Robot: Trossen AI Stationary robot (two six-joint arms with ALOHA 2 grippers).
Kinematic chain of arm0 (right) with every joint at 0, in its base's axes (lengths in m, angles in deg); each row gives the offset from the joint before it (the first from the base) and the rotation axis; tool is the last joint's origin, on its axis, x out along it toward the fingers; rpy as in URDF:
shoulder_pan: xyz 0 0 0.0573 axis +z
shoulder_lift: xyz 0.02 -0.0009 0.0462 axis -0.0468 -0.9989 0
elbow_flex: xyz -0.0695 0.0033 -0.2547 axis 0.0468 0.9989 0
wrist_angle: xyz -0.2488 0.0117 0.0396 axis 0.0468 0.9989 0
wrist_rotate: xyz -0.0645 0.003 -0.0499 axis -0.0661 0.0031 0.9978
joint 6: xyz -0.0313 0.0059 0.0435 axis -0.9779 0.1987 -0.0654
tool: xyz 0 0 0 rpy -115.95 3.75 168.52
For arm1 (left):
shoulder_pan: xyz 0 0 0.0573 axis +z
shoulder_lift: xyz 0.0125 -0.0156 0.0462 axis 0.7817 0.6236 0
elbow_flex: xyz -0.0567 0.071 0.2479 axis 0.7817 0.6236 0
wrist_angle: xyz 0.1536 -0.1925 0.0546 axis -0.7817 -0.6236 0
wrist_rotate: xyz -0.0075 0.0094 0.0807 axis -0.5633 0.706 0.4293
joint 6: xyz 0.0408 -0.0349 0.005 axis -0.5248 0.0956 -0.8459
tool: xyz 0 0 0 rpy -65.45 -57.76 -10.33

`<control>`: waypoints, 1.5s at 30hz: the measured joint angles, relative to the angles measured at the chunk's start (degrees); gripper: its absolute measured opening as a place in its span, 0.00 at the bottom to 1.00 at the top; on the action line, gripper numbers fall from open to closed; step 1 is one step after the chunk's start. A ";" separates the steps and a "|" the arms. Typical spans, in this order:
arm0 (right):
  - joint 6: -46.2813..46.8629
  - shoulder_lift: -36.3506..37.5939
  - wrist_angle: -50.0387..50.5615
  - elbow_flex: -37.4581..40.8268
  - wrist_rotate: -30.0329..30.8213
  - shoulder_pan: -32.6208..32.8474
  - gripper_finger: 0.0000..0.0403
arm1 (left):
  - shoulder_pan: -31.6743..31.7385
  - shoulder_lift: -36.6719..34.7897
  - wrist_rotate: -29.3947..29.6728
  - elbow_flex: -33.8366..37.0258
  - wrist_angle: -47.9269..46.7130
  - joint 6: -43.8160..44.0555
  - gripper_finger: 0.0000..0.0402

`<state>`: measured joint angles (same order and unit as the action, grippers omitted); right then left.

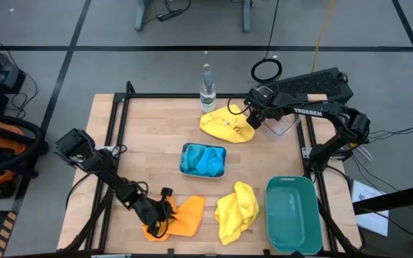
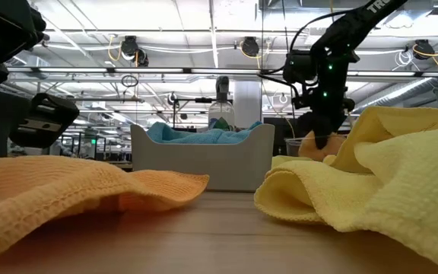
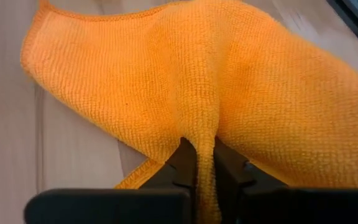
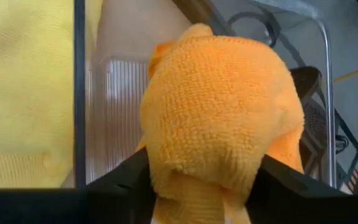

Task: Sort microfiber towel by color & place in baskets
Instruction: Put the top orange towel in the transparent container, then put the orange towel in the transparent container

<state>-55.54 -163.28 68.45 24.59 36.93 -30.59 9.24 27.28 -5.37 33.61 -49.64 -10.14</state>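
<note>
One orange towel (image 1: 185, 217) lies spread on the table's near left; my left gripper (image 1: 165, 209) is shut on it. My right gripper (image 1: 252, 120) is at the far right, about half open around the second orange towel (image 4: 219, 106), bunched over the clear basket (image 4: 114, 106). A yellow towel (image 1: 226, 127) lies heaped beside that basket, another yellow towel (image 1: 236, 211) near the front. Blue towels (image 1: 202, 159) fill the pale grey-blue basket (image 1: 223, 172) at the centre. The dark green basket (image 1: 290, 213) stands near right. My left gripper pinches a raised fold (image 3: 205, 146) of the orange towel between its two fingers (image 3: 182, 163), coming in low from the table's left. The rest of the cloth lies slack on the table. My right gripper holds the second orange towel as a bunched wad (image 4: 204, 155) between its fingers (image 4: 278, 180), several layers together. In the low view the cloth (image 2: 315, 146) hangs just below the fingers, over the clear basket.
A clear bottle (image 1: 207, 89) stands at the far edge, just left of my right gripper. The near yellow towel (image 2: 371, 175) sits between the orange towel (image 2: 90, 190) and the green basket. Bare wood shows on the left half of the table (image 1: 142, 136).
</note>
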 joint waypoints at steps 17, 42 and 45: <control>3.90 0.07 12.67 -9.13 0.18 5.84 0.67 | 0.00 0.00 -0.01 -0.02 2.76 -3.29 0.05; 1.36 20.29 -12.82 -9.13 0.70 48.50 0.58 | 0.04 -17.46 5.27 -0.11 2.59 -19.52 0.05; -3.20 16.44 -18.01 -9.13 5.70 55.86 0.56 | 0.08 -20.97 10.04 -0.11 2.76 -21.84 0.05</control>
<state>-58.73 -146.84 50.45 15.46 42.63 25.27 9.32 6.31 4.66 33.50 -46.87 -31.98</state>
